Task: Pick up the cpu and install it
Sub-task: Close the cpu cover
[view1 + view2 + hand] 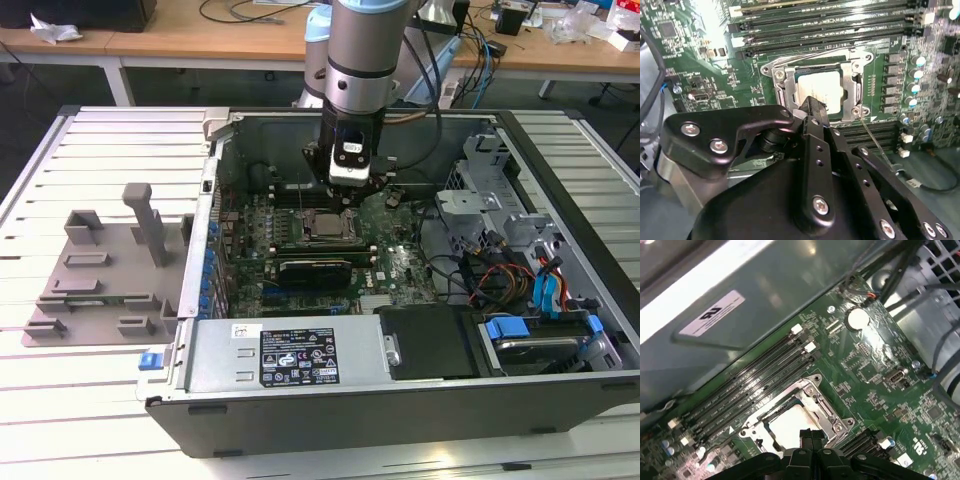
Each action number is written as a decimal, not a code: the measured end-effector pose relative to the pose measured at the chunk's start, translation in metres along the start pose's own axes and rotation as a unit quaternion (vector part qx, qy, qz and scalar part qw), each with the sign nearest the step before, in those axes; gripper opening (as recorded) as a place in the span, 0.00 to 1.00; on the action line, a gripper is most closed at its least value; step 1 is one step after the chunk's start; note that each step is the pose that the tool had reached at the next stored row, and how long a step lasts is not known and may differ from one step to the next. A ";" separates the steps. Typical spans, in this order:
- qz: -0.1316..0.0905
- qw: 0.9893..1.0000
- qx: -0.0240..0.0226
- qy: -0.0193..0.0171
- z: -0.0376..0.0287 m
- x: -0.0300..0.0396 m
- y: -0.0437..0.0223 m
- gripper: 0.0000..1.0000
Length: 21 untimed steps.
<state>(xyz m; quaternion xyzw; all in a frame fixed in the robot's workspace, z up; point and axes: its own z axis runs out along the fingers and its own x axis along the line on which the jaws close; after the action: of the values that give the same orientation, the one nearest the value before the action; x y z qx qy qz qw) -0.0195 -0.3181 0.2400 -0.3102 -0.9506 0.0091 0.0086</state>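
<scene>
A: Looking for the cpu (pixel 819 86).

B: Lies flat inside the metal socket frame (pixel 777 75) on the green motherboard (pixel 395 265), within the open computer case (pixel 400 415). Square, smooth, silvery on top. Glares almost white in both wrist views and reads as a small grey square in the exterior view.

A: And the gripper (pixel 812 107)?

B: Hangs straight above the chip on the silver-and-black arm (pixel 360 50). Black fingers pressed together, nothing between them. In the second wrist view, tips set against one edge of the chip. Touching or just above, cannot tell.

A: Any writing?

B: A white label with black print on the silver power supply (pixel 300 352) along the near side of the case. Another white label (pixel 712 312) on the grey inner wall in the first wrist view. Fine white print scattered over the board.

A: Around the socket?

B: Long black memory slots (pixel 830 27) just beside the frame. A round shiny coin battery (pixel 858 318), caught in the first wrist view. Rows of small capacitors (pixel 915 75), caught in the second wrist view.

A: Further out?

B: Toward the exterior view's right, a tangle of cables (pixel 490 275) and a blue-tabbed drive bay (pixel 520 335). Toward the exterior view's left, outside the case, grey plastic fixture blocks (pixel 100 270) on the white slatted table (pixel 60 400). At the far side, wooden desks (pixel 200 30).
</scene>
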 end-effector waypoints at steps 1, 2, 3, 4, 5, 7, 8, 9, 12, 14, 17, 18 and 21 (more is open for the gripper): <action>-0.017 1.000 0.000 0.000 0.0000 0.0000 0.0000 0.11; -0.026 1.000 0.000 -0.001 0.0000 0.0000 0.0000 0.11; -0.037 0.999 0.000 -0.001 0.0000 0.0000 0.0000 0.11; -0.047 0.999 0.000 -0.001 0.0000 0.0000 0.0000 0.11; -0.053 0.999 0.001 -0.001 0.0000 0.0000 0.0000 0.11; -0.070 0.998 0.001 -0.002 0.0000 0.0000 0.0000 0.11; -0.083 0.997 0.001 -0.002 0.0000 0.0000 0.0000 0.11; -0.095 0.995 0.001 -0.002 0.0000 0.0000 0.0000 0.11; -0.124 0.992 0.001 -0.003 0.0000 0.0000 0.0000 0.11; -0.141 0.990 0.001 -0.003 0.0000 0.0000 0.0000 0.11; -0.164 0.987 0.002 -0.004 0.0000 0.0000 0.0000 0.11; -0.175 0.985 0.002 -0.004 0.0000 0.0000 0.0000 0.11; -0.200 0.980 0.002 -0.005 0.0000 0.0000 0.0000 0.11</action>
<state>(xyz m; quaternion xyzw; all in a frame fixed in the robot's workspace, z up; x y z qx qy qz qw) -0.0195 -0.3181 0.2400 -0.1132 -0.9935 0.0106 0.0066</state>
